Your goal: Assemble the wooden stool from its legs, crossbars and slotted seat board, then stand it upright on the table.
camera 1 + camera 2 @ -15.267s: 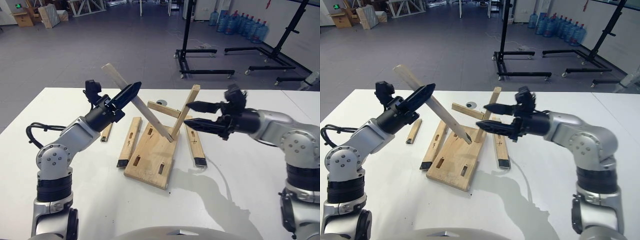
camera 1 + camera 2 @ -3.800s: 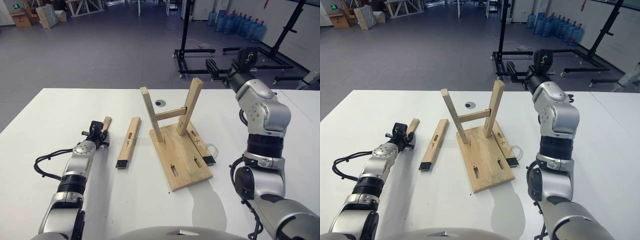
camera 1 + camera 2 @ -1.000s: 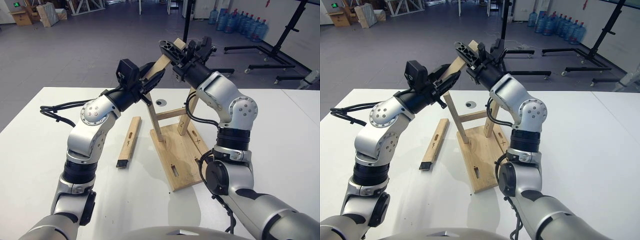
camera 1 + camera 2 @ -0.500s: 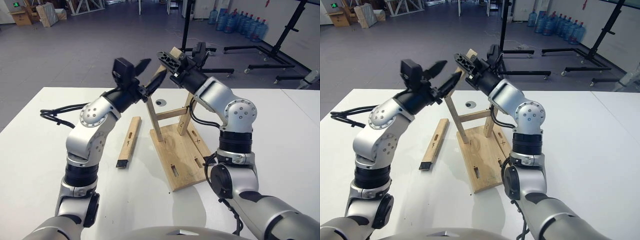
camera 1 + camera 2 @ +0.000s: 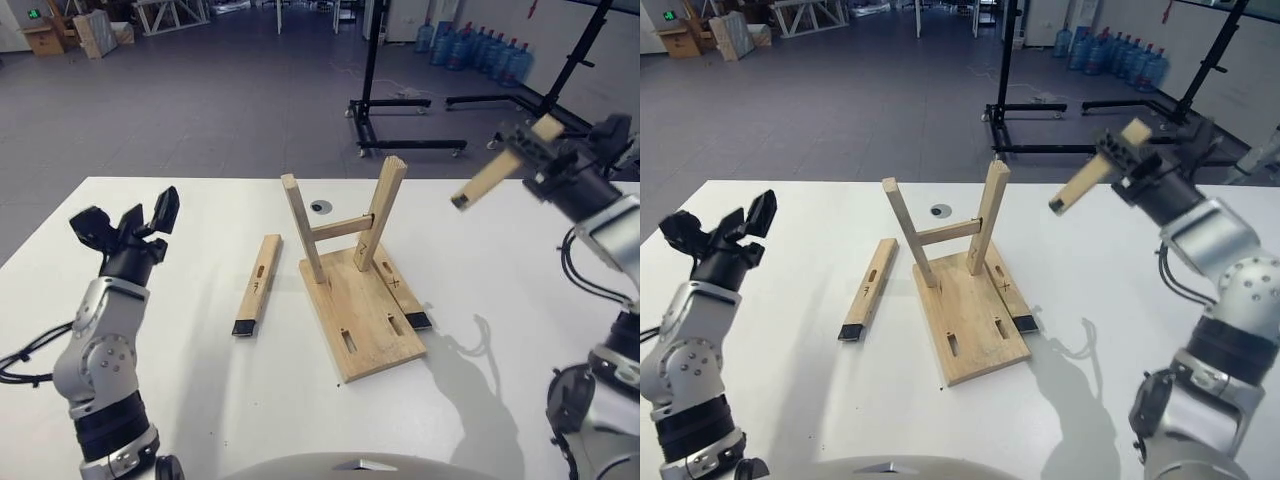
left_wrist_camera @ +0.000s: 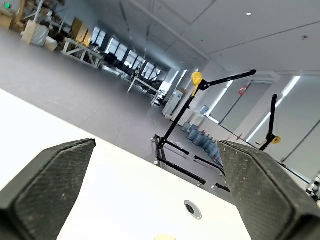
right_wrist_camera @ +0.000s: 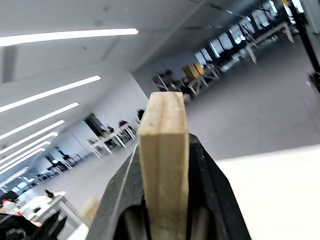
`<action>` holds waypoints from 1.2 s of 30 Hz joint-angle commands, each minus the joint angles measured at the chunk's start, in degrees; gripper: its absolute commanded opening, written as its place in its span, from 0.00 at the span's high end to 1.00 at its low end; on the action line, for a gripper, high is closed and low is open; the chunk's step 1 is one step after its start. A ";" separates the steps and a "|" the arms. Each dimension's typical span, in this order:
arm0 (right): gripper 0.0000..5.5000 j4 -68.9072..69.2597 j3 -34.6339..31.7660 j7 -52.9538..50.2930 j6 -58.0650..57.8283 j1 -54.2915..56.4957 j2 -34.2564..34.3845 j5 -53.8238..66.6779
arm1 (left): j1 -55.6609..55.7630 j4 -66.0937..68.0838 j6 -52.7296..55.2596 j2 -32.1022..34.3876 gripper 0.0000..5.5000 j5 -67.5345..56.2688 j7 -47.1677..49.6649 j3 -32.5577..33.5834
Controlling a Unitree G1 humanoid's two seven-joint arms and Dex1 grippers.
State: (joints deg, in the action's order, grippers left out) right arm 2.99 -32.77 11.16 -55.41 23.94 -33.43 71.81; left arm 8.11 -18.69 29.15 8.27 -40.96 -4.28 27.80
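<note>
Crossbar [image 5: 495, 177] swung out rightward — right fingers [image 7: 119, 197] clamped on it, left fingers [image 6: 47, 185] apart.

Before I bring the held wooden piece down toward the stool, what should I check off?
1. Right gripper shut on the wooden piece: ok.
2. Left gripper free, jaws open: ok.
3. Two standing legs and their crossbar upright on the seat board: ok.
4. Loose leg lying flat, apart from the board, on its left: ok.
5. Second loose leg against the board's right edge, clear of the slots: cannot tell.
6. All four legs fitted: not ok.
</note>
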 commanded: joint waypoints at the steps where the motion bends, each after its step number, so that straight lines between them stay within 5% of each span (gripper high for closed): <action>1: 0.93 -2.36 6.64 2.27 5.98 -3.66 7.84 -7.38 | 0.44 3.52 -2.32 -0.66 0.19 2.41 0.43 -1.70; 10: 0.93 -17.68 17.18 7.35 22.43 0.34 15.33 -27.93 | 1.36 5.39 -3.59 0.22 0.19 3.67 -0.27 -3.86; 20: 0.93 -29.74 17.70 11.62 31.09 6.39 18.19 -36.21 | 1.63 6.10 -4.82 -0.50 0.19 4.35 -0.31 -6.50; 36: 0.93 -24.55 13.39 11.22 26.85 2.61 19.20 -35.35 | 1.49 6.54 -5.56 -0.26 0.19 3.96 -0.68 -6.72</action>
State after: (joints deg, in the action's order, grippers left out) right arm -22.40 -18.71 22.93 -27.46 26.23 -14.70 35.72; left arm 9.09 -12.71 23.79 7.75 -37.05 -4.65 21.15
